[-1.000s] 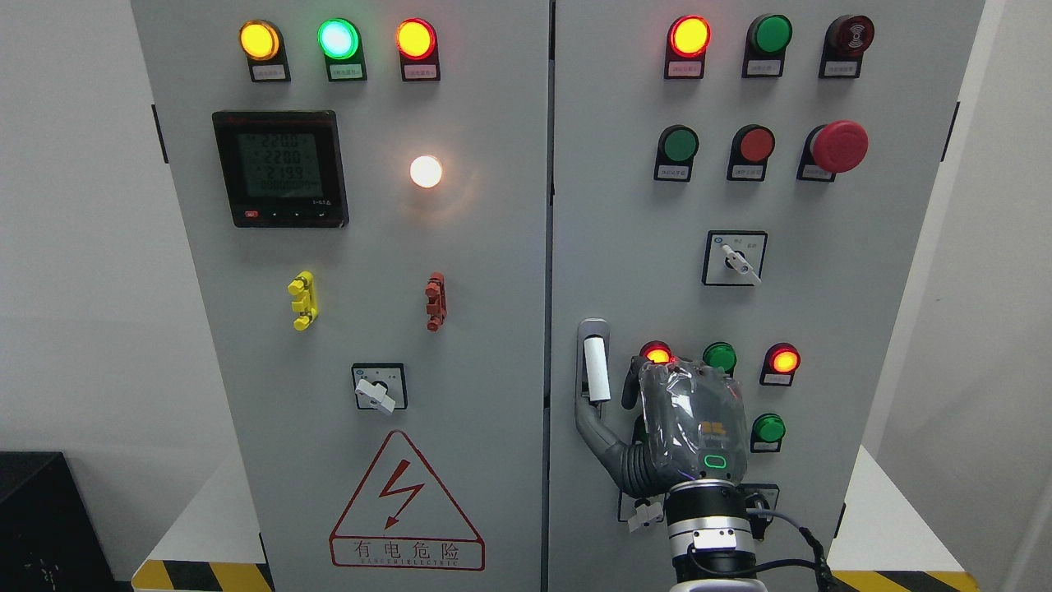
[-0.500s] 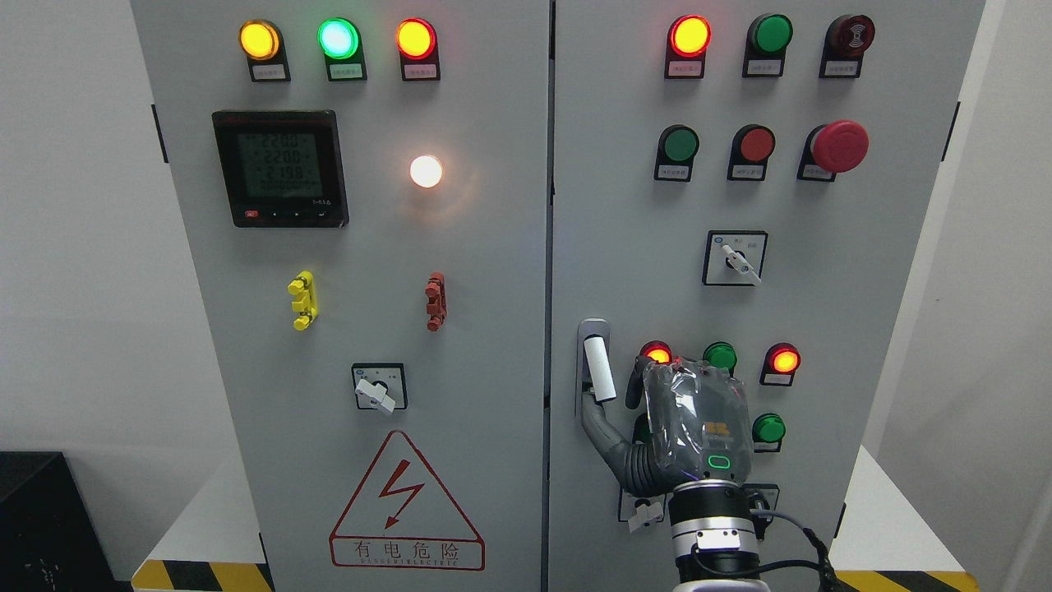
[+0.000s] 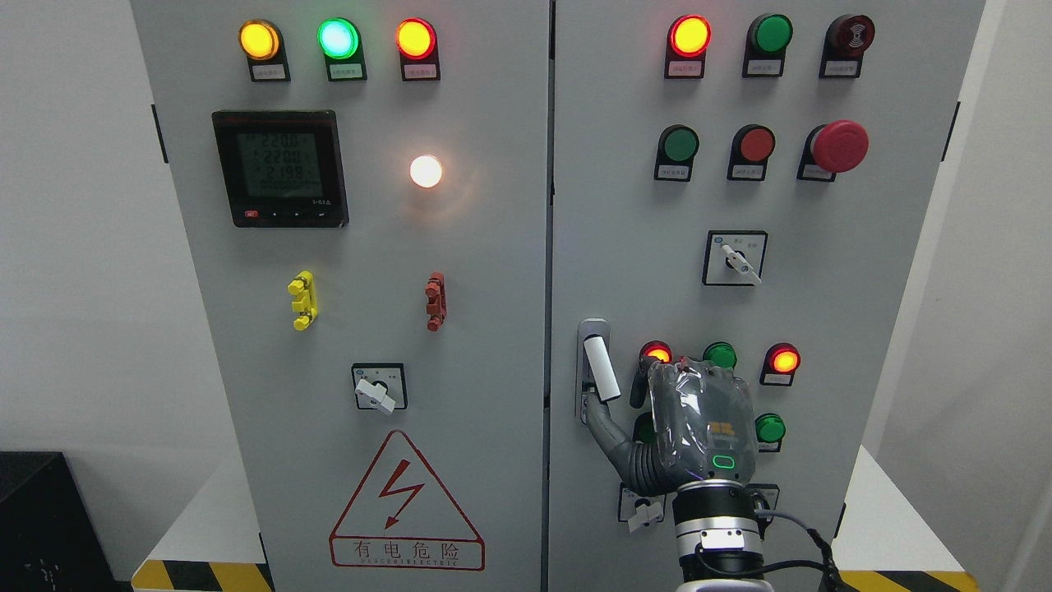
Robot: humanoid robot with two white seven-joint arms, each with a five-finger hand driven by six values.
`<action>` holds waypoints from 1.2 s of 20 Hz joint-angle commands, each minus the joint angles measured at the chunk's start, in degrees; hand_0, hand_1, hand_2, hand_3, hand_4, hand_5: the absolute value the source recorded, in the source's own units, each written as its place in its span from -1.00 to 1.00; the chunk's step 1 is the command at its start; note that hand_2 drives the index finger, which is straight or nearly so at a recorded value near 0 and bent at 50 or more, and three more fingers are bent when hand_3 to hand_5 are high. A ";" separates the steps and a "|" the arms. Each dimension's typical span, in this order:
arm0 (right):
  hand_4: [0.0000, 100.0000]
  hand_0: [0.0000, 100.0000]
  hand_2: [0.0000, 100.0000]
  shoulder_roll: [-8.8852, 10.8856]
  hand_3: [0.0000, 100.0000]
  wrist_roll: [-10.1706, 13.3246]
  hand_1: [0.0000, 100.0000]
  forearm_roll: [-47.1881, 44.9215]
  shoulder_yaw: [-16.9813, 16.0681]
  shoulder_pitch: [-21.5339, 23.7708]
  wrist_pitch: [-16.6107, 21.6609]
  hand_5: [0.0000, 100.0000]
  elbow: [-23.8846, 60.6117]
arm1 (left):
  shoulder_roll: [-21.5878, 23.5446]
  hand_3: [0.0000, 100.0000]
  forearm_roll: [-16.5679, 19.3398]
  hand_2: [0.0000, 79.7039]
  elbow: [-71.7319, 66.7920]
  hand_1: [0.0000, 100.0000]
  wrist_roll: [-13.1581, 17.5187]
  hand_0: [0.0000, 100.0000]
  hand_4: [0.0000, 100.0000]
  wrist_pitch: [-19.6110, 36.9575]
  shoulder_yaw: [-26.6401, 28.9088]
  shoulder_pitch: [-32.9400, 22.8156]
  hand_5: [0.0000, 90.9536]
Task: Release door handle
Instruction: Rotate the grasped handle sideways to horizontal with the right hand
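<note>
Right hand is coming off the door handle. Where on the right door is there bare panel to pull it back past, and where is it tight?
Bare panel lies left of the selector switch, above the door handle, and along the door's right edge beyond the red lamp. It is tight around the right hand: lit lamps and green buttons crowd it.

Right hand on show at roughly 5 o'clock in the head view: its back is a grey shell under a glossy, crinkled clear plastic cover that catches the light. There's a small orange marking in the middle of the shell, and just below it, toward 6 o'clock, a green glowing rounded-rectangle indicator. A ribbed grey thumb sticks out toward 9 o'clock, segmented like a bellows. Below sits a silver cylindrical wrist with a black band and a pale label plate. A black cable loops off toward 4 o'clock.
</note>
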State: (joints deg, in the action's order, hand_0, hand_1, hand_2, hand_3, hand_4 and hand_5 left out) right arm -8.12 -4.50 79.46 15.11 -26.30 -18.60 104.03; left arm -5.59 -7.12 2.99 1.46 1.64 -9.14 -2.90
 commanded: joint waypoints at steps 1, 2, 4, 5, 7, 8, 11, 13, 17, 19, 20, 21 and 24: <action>0.53 -0.17 0.40 -0.06 0.88 0.01 -0.23 0.00 -0.69 0.02 -0.03 0.45 0.21 | 0.05 -0.79 0.00 -0.89 0.00 -1.00 0.03 -1.00 -0.99 -0.06 0.00 0.00 -1.00; 0.53 -0.17 0.40 -0.06 0.88 0.01 -0.23 0.00 -0.78 0.02 -0.03 0.45 0.12 | -0.03 -0.79 0.00 -0.89 0.00 -1.00 0.03 -1.00 -0.99 0.02 0.00 0.00 -1.00; 0.53 -0.17 0.40 0.03 0.88 0.01 -0.23 0.00 -0.70 0.02 -0.03 0.45 0.21 | -0.03 -0.79 0.00 -0.89 0.00 -1.00 0.03 -1.00 -0.99 -0.06 0.00 0.00 -1.00; 0.53 -0.16 0.40 -0.06 0.88 0.01 -0.23 0.00 -0.78 0.02 -0.03 0.45 0.21 | -0.03 -0.79 0.00 -0.89 0.00 -1.00 0.03 -1.00 -0.99 0.02 0.00 0.00 -1.00; 0.53 -0.16 0.40 0.03 0.88 0.01 -0.23 0.00 -0.78 0.02 -0.03 0.45 0.38 | 0.05 -0.79 0.00 -0.89 0.00 -1.00 0.03 -1.00 -0.99 -0.06 0.00 0.00 -1.00; 0.53 -0.16 0.40 -0.06 0.87 0.01 -0.23 0.00 -0.78 0.02 0.06 0.45 0.38 | -0.03 -0.79 0.00 -0.89 0.00 -1.00 0.03 -1.00 -0.99 -0.06 0.00 0.00 -1.00; 0.53 -0.16 0.40 0.03 0.87 0.01 -0.23 0.00 -0.87 0.02 -0.03 0.45 0.47 | -0.03 -0.79 0.00 -0.89 0.00 -1.00 0.03 -1.00 -0.99 -0.06 0.00 0.00 -1.00; 0.53 -0.16 0.40 0.03 0.87 0.01 -0.23 0.00 -1.22 0.02 0.06 0.45 0.47 | -0.03 -0.79 0.00 -0.89 0.00 -1.00 0.03 -1.00 -0.99 0.02 0.00 0.00 -1.00; 0.53 -0.16 0.40 0.03 0.87 0.01 -0.22 -0.09 -1.66 -0.07 0.06 0.45 0.73 | -0.03 -0.79 0.00 -0.89 0.00 -1.00 0.03 -1.00 -0.99 0.03 0.00 0.00 -1.00; 0.53 -0.16 0.40 -0.06 0.87 0.01 -0.22 -0.09 -1.66 -0.07 0.06 0.45 0.73 | 0.05 -0.79 0.00 -0.89 0.00 -1.00 0.03 -1.00 -0.99 0.03 0.00 0.00 -1.00; 0.53 -0.16 0.40 0.03 0.87 0.01 -0.22 -0.09 -1.66 -0.07 0.06 0.45 0.73 | -0.03 -0.79 0.00 -0.89 0.00 -1.00 0.03 -1.00 -0.99 -0.06 0.00 0.00 -1.00; 0.53 -0.16 0.39 0.03 0.87 0.01 -0.22 0.00 -1.66 -0.07 0.06 0.45 0.82 | 0.05 -0.79 0.00 -0.89 0.00 -1.00 0.03 -1.00 -0.99 -0.06 0.00 0.00 -1.00; 0.53 -0.16 0.40 0.03 0.87 0.01 -0.22 -0.09 -1.66 -0.07 0.15 0.46 1.09 | 0.05 -0.79 0.00 -0.89 0.00 -1.00 0.03 -1.00 -0.99 0.03 0.00 0.00 -1.00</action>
State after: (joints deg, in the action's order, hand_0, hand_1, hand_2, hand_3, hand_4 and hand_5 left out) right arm -8.13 -4.46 79.42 13.88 -26.32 -18.61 104.65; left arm -5.60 -7.12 2.99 1.46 1.69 -9.14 -2.90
